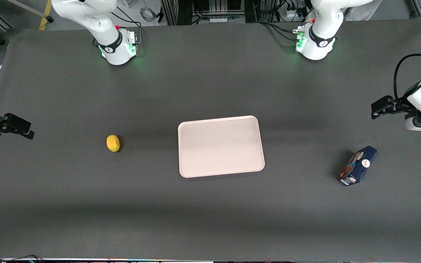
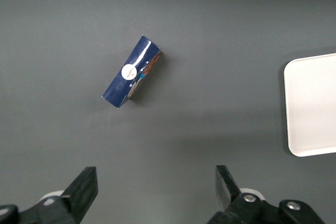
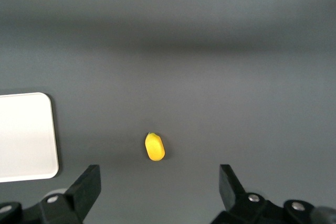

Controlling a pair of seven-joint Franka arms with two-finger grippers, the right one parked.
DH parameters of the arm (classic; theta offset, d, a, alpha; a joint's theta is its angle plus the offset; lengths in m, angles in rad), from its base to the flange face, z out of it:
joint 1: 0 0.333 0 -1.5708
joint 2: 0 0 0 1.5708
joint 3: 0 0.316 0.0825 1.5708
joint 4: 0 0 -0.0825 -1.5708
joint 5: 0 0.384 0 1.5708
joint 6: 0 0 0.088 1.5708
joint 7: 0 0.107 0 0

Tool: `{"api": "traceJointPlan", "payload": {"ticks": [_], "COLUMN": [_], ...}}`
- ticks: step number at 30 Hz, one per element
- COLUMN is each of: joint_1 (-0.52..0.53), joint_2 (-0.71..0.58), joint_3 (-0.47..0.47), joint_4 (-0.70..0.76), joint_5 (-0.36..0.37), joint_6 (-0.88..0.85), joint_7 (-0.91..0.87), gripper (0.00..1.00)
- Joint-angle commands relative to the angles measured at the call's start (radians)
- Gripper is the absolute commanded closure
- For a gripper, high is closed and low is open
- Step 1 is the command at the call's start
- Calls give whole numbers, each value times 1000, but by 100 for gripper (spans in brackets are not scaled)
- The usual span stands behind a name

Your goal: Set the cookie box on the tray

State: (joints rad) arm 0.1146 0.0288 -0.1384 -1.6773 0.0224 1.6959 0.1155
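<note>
The cookie box point(image 1: 357, 165), dark navy with cookie pictures and a round white logo, lies on the table toward the working arm's end, well apart from the tray. It also shows in the left wrist view point(image 2: 132, 72). The pale pink tray point(image 1: 219, 146) lies flat at the table's middle with nothing on it; one edge of it shows in the left wrist view point(image 2: 312, 106). My left gripper point(image 1: 375, 110) hangs above the table, farther from the front camera than the box and clear of it. In the left wrist view the gripper point(image 2: 156, 174) is open and empty.
A small yellow lump point(image 1: 113, 143) lies on the dark table toward the parked arm's end, beside the tray with a gap between; it also shows in the right wrist view point(image 3: 154, 147). The two arm bases stand at the table's back edge.
</note>
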Motion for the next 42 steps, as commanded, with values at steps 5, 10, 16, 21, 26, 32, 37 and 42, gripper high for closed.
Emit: {"api": "traceJointPlan", "payload": {"ticks": [5,10,16,21,26,32,37,42], "joint_1": [2,7,8,7,5,7,-1,2], "joint_2": [59,77,79,80,100,148,155,197], "joint_3": [0,2,3,49,52,54,54,52], "joint_4": [65,53,19,-35,-79,-107,-150,-151], "joint_5": [16,14,14,16,24,22,47,80], "joint_6": [-4,39,65,139,212,261,323,350], "joint_7": [347,440,444,446,443,417,346,340], "gripper": [0,0,0,0,0,0,0,0]}}
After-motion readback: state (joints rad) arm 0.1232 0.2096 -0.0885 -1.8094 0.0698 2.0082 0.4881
